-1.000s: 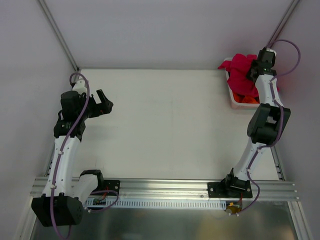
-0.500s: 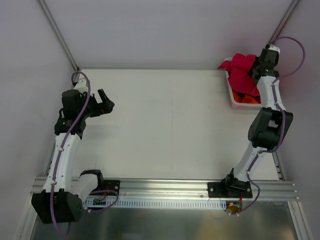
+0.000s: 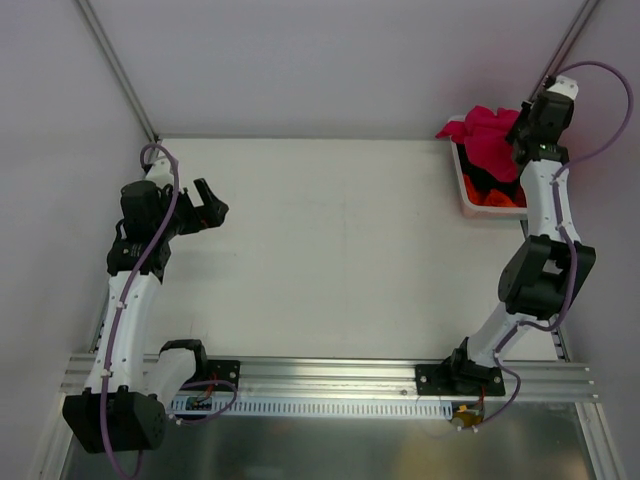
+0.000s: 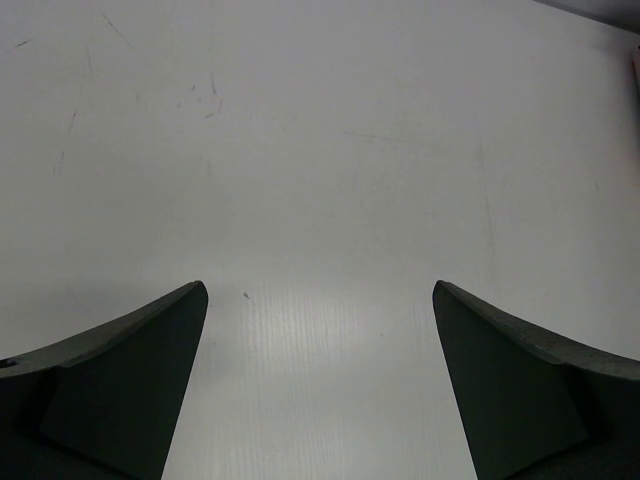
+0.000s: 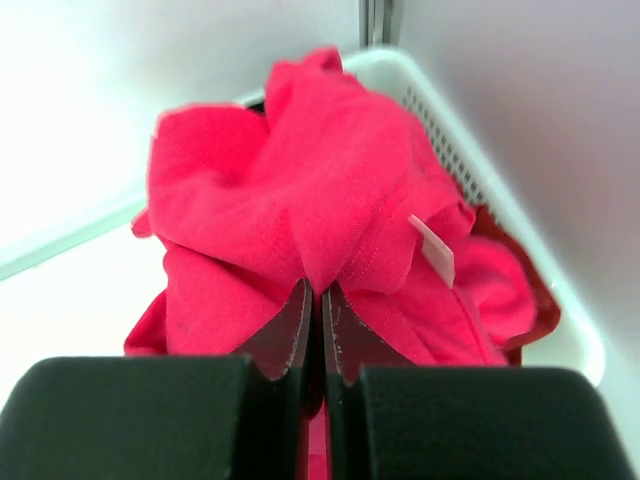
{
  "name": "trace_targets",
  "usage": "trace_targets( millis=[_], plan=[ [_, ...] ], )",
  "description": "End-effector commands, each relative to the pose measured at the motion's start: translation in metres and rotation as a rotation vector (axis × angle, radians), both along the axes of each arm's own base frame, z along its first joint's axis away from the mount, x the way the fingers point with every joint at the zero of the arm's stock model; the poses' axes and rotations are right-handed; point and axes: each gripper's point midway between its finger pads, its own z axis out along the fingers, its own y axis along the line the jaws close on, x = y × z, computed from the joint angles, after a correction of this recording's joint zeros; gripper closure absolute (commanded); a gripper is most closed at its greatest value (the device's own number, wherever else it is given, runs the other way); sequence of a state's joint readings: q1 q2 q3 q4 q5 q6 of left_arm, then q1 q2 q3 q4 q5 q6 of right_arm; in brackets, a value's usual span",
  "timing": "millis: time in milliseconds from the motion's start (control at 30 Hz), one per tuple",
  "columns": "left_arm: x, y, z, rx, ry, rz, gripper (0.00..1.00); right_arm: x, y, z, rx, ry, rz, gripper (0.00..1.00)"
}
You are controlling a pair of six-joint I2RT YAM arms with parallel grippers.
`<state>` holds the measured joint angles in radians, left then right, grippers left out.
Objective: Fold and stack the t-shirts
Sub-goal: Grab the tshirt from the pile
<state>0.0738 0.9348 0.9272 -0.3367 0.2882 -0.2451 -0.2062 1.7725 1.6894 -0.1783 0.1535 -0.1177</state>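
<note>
A crimson-pink t-shirt (image 3: pixel 487 140) hangs bunched over the white plastic basket (image 3: pixel 470 200) at the table's far right corner. My right gripper (image 3: pixel 522 132) is shut on a fold of it and holds it up above the basket. In the right wrist view the jaws (image 5: pixel 320 292) pinch the pink cloth (image 5: pixel 300 190), and a white label (image 5: pixel 432 247) shows on it. An orange-red t-shirt (image 3: pixel 497 197) and a black one (image 3: pixel 488 179) lie in the basket under it. My left gripper (image 3: pixel 208 205) is open and empty above the bare table at the far left.
The basket's rim (image 5: pixel 470 130) runs along the right wall. Grey walls close the table at the back and both sides. The white tabletop (image 4: pixel 320 180) fills the left wrist view.
My right gripper has risen and moved back toward the far right corner, lifting the pink t-shirt higher out of the basket. The left arm has barely moved.
</note>
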Motion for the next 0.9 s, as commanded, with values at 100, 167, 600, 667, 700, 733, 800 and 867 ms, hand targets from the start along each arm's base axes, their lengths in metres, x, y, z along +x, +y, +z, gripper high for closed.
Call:
trace_targets(
  millis=[100,167,600,667,700,733,800,867],
  plan=[
    [0.002,-0.003,0.020,-0.010,-0.059,-0.025,0.01,-0.010,-0.004,0.106,-0.092,-0.243,-0.015,1.00],
    [0.002,-0.004,0.021,-0.008,-0.060,-0.032,0.01,-0.012,-0.002,0.132,-0.099,-0.297,-0.006,1.00],
    [0.007,-0.006,0.035,-0.010,-0.118,-0.048,0.01,-0.052,0.031,0.304,-0.112,-0.651,0.103,1.00],
    [0.007,-0.007,0.035,-0.012,-0.118,-0.051,0.01,-0.063,0.038,0.321,-0.118,-0.687,0.122,1.00],
    [0.007,-0.007,0.037,-0.013,-0.123,-0.053,0.01,-0.067,0.042,0.325,-0.118,-0.696,0.133,1.00],
    [0.007,-0.008,0.036,-0.016,-0.123,-0.057,0.01,-0.077,0.048,0.333,-0.119,-0.715,0.143,0.99],
    [0.007,-0.010,0.038,-0.018,-0.129,-0.066,0.01,-0.084,0.055,0.339,-0.118,-0.726,0.168,1.00],
    [0.007,-0.011,0.040,-0.020,-0.134,-0.072,0.01,-0.098,0.065,0.351,-0.125,-0.750,0.185,1.00]
  ],
)
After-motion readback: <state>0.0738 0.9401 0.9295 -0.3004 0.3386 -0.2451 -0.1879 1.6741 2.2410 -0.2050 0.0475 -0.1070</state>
